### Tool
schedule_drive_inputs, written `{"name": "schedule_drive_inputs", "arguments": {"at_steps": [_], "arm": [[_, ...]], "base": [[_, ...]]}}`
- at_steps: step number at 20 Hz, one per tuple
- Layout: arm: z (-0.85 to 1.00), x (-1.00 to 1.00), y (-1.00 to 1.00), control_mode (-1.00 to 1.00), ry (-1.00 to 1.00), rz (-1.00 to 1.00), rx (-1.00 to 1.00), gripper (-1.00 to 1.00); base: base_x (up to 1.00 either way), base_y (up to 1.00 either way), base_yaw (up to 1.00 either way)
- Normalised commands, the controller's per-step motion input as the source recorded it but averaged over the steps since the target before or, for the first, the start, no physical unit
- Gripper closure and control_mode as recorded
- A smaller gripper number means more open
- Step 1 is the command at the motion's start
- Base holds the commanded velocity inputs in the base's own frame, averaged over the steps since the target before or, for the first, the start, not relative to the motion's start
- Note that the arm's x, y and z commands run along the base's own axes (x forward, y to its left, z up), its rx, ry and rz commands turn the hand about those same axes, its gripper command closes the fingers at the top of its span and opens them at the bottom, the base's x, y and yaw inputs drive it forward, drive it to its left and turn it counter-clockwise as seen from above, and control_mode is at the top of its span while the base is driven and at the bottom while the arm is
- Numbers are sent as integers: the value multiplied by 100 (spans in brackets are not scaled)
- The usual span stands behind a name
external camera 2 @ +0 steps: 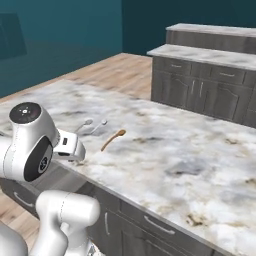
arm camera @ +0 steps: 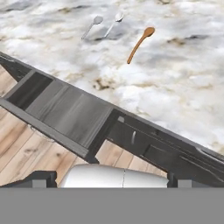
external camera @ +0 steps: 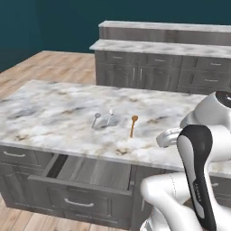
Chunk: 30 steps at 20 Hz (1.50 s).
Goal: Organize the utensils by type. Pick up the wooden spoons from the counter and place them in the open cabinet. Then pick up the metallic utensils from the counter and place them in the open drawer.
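One wooden spoon [external camera: 133, 125] [external camera 2: 113, 140] [arm camera: 141, 43] lies on the marble counter [external camera: 54, 108] [external camera 2: 190, 150], handle toward the front edge. Just left of it lie two metallic utensils [external camera: 95, 120] [external camera: 109, 117] [arm camera: 92, 26] [arm camera: 113, 22] side by side. The open drawer [external camera: 97, 172] [arm camera: 65, 109] is pulled out below the counter's front edge, and nothing lies inside it. My gripper [external camera: 165, 139] [external camera 2: 75, 150] [arm camera: 109, 180] hovers off the front edge, right of the drawer and short of the spoon. It is open, with nothing between its fingertips. The open cabinet is out of view.
A second marble counter run with a raised ledge [external camera: 158, 47] [external camera 2: 210, 55] stands behind, across a strip of wooden floor [external camera: 58, 65]. Closed drawer fronts [arm camera: 148, 151] sit right of the open drawer. Teal walls close off the back.
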Motion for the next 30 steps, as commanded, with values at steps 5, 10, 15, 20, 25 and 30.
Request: {"name": "schedule_drive_inputs", "arguments": {"at_steps": [5,10,15,20,25,30], "arm": [[0,0,0,100,0,0,0,-100],[0,0,0,100,0,0,0,-100],[0,0,0,100,0,0,0,-100],[0,0,0,100,0,0,0,-100],[0,0,0,100,0,0,0,-100],[0,0,0,100,0,0,0,-100]], "base": [[46,-2,1],[43,0,0],[31,0,0],[6,0,0],[0,0,0],[0,0,0]]}}
